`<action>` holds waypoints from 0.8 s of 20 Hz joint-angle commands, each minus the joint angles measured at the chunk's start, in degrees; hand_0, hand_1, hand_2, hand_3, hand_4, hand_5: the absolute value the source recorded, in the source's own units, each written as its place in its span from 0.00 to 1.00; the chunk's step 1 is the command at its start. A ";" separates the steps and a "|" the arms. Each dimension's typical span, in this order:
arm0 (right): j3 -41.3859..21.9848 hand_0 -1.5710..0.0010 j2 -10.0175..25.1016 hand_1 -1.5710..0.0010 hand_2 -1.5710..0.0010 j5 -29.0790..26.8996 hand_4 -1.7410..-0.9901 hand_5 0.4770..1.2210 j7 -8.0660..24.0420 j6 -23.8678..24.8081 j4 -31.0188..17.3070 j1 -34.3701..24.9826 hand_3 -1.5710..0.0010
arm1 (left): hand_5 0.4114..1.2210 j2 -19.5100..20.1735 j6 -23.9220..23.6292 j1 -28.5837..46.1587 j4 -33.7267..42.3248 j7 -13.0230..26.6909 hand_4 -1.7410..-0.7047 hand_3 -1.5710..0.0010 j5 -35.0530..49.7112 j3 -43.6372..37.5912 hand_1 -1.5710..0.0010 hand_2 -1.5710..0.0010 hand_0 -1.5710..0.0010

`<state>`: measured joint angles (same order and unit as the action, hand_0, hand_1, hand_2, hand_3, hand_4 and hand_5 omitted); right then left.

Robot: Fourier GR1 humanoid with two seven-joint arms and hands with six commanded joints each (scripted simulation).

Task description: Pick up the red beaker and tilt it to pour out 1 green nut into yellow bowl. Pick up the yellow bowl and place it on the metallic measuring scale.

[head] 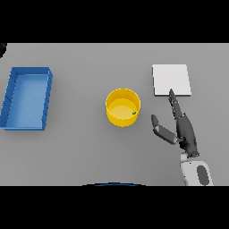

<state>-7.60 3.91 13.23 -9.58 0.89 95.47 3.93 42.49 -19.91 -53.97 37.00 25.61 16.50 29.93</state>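
The yellow bowl stands upright near the middle of the table. A small green nut lies inside it at its right wall. The light metallic scale, a flat square plate, sits behind and to the right of the bowl. My right hand hovers to the right of the bowl, open, fingers straight and pointing toward the scale's front edge, thumb spread toward the bowl. It holds nothing. No red beaker is visible. Only a dark bit of my left hand shows, at the upper left corner.
A blue rectangular tray lies at the far left of the table. A dark bit of my left hand peeks in at the upper left corner.
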 commanded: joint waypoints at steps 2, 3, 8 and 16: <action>0.17 1.00 -0.15 1.00 1.00 0.23 0.71 0.30 0.17 0.40 -0.96 -0.89 1.00 | 1.00 1.10 -3.64 5.14 6.02 2.71 0.00 0.12 2.06 0.69 0.00 0.00 0.00; 0.01 1.00 0.14 1.00 1.00 0.38 0.72 0.30 -0.44 0.29 -0.08 -0.43 1.00 | 1.00 1.91 -4.98 7.10 8.88 3.17 0.00 0.12 3.11 0.79 0.00 0.00 0.00; 0.23 1.00 -0.17 1.00 1.00 -0.36 0.75 0.28 -0.06 0.18 -0.06 -0.23 1.00 | 0.91 3.51 -10.67 14.37 18.56 6.75 0.00 0.12 6.56 3.87 0.00 0.00 0.00; 0.16 1.00 0.26 1.00 1.00 0.06 0.77 0.26 0.98 0.29 0.19 -0.86 1.00 | 0.37 10.42 0.28 20.02 30.12 2.68 0.69 0.44 13.18 7.90 0.30 0.33 0.20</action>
<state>-7.44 4.19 13.29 -8.69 1.19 95.65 3.08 52.91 -19.63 -33.94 67.13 28.21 29.68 37.83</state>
